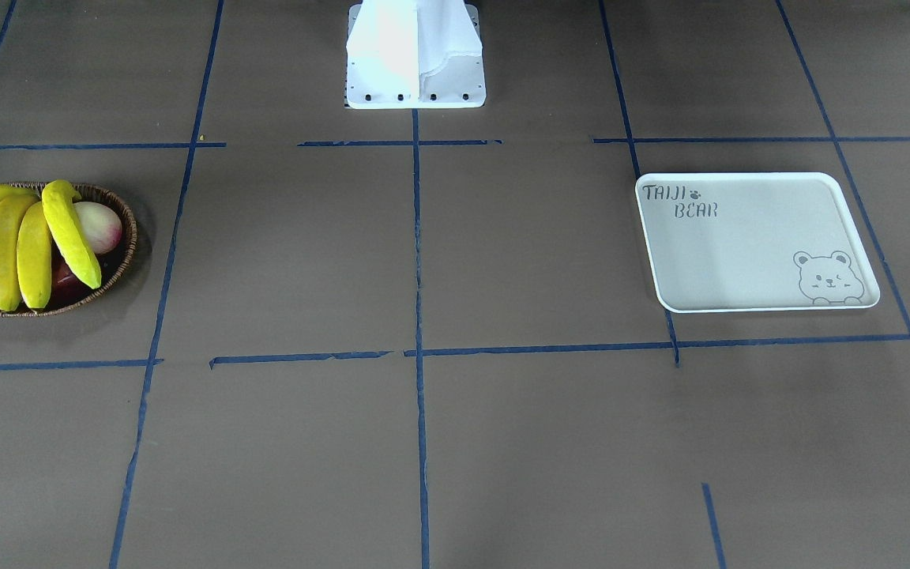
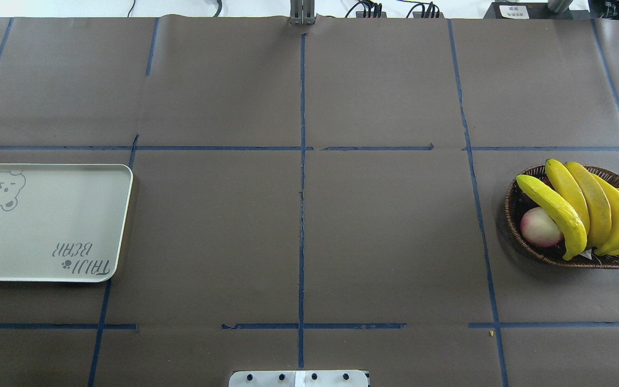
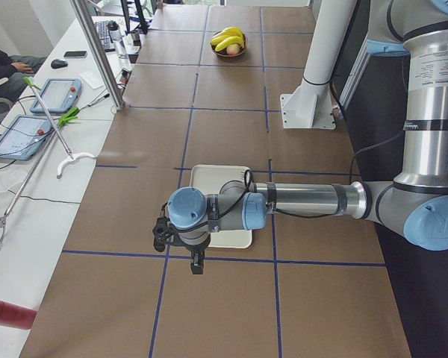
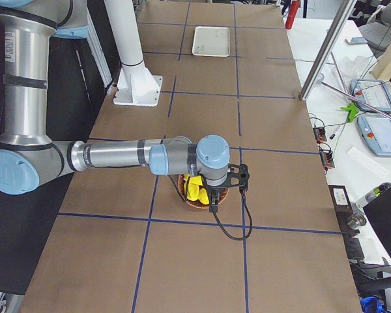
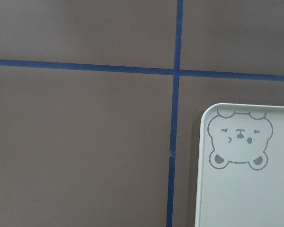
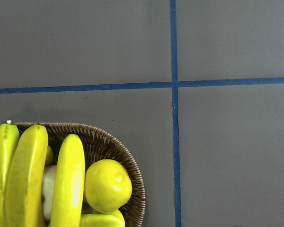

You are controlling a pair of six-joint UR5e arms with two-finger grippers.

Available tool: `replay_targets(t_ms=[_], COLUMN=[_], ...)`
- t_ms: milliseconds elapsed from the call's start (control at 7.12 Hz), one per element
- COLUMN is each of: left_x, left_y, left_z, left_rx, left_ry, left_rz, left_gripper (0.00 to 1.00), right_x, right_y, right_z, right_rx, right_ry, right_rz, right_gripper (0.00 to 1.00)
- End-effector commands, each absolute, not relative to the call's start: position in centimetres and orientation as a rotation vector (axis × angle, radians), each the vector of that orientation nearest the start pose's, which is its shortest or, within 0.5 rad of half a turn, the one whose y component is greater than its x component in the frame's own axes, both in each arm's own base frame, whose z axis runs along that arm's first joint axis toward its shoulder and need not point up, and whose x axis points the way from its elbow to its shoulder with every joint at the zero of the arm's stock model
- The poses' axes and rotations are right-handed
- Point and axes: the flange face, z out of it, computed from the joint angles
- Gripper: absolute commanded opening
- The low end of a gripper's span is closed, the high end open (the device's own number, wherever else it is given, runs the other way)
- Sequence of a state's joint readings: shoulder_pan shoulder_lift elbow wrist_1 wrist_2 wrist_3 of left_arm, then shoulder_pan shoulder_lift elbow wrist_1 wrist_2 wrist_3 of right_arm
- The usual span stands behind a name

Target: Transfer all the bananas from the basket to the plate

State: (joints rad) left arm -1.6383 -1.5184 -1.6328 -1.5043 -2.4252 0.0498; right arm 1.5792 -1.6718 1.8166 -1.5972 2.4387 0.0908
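Observation:
Four yellow bananas (image 1: 33, 253) lie side by side across the brown wicker basket (image 1: 127, 237), at the right in the overhead view (image 2: 583, 207). The white "TAIJI BEAR" plate (image 2: 57, 215) lies bare at the overhead view's left. The left gripper (image 3: 196, 262) shows only in the exterior left view, hovering over the plate's near edge (image 3: 224, 179); I cannot tell its state. The right gripper (image 4: 213, 203) shows only in the exterior right view, hovering over the basket's bananas (image 4: 195, 189); I cannot tell its state. The right wrist view shows the basket's end (image 6: 128, 161).
A pink-white peach (image 2: 539, 227), a dark red mango (image 1: 68, 280) and a round yellow fruit (image 6: 107, 185) share the basket. The white robot base (image 1: 415, 55) stands at the table's edge. A metal pole (image 3: 97, 52) and tablets (image 3: 56, 93) stand on the operators' side.

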Motion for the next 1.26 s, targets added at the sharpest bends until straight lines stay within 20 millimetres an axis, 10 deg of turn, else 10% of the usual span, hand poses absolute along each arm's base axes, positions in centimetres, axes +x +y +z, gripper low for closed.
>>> replay_targets(t_ms=[0, 281, 562, 1124], left_x=[-8.9, -8.9, -9.0, -9.0], left_y=[-46.1, -45.7, -45.7, -45.7], left_z=[65.2, 66.0, 65.9, 65.7], left_rx=[0.002, 0.001, 0.011, 0.014], left_ry=[0.856, 0.856, 0.855, 0.855], left_rz=[-0.038, -0.035, -0.036, -0.034], left_gripper=[1.00, 1.00, 1.00, 1.00], right_x=[2.1, -6.8, -10.8, -18.1], right_y=[-47.6, -46.9, -44.1, -38.4], right_z=[53.2, 49.9, 46.9, 50.4], right_rx=[0.086, 0.153, 0.154, 0.189], right_ry=[-0.888, -0.890, -0.987, -0.928], right_rz=[0.013, -0.178, -0.023, -0.180], right_gripper=[1.00, 1.00, 1.00, 0.99])
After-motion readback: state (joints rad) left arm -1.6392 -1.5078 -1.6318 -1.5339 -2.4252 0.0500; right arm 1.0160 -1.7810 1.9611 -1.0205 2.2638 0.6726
